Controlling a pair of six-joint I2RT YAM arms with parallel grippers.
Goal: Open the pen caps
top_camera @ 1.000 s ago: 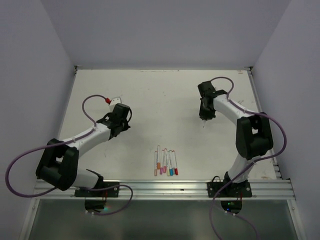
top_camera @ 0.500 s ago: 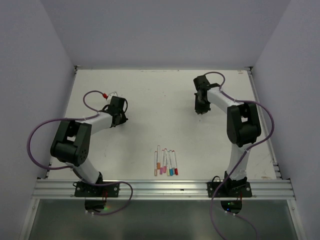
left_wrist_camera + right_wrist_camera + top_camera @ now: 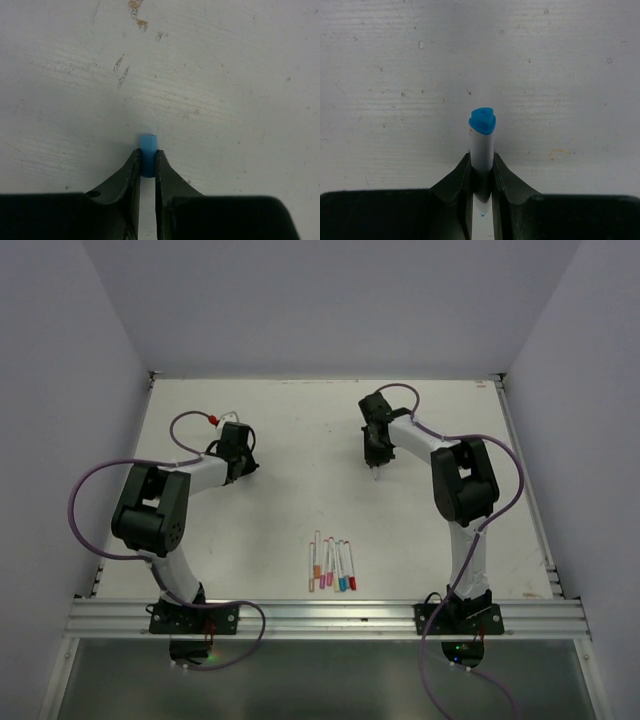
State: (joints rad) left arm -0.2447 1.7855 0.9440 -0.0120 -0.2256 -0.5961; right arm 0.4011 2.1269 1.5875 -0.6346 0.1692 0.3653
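In the left wrist view my left gripper (image 3: 148, 159) is shut on a short blue pen cap (image 3: 148, 148), whose tip sticks out past the fingertips above the white table. My right gripper (image 3: 482, 162) is shut on a white pen (image 3: 482, 142) with a blue triangular end pointing away; its bare blue nib shows between the fingers. From above, the left gripper (image 3: 238, 448) sits at the back left and the right gripper (image 3: 374, 452) at the back centre-right, far apart. Several capped pens (image 3: 332, 565) lie in a row near the front edge.
Purple cables loop off both arms, with a small red connector (image 3: 213, 421) by the left wrist. An aluminium rail (image 3: 330, 615) runs along the near edge. Grey walls close the white table (image 3: 300, 420) in on three sides.
The right gripper has swung left with the pen, toward the table's back centre. The left arm has folded up at the elbow, its gripper shifting slightly back, still on the blue cap.
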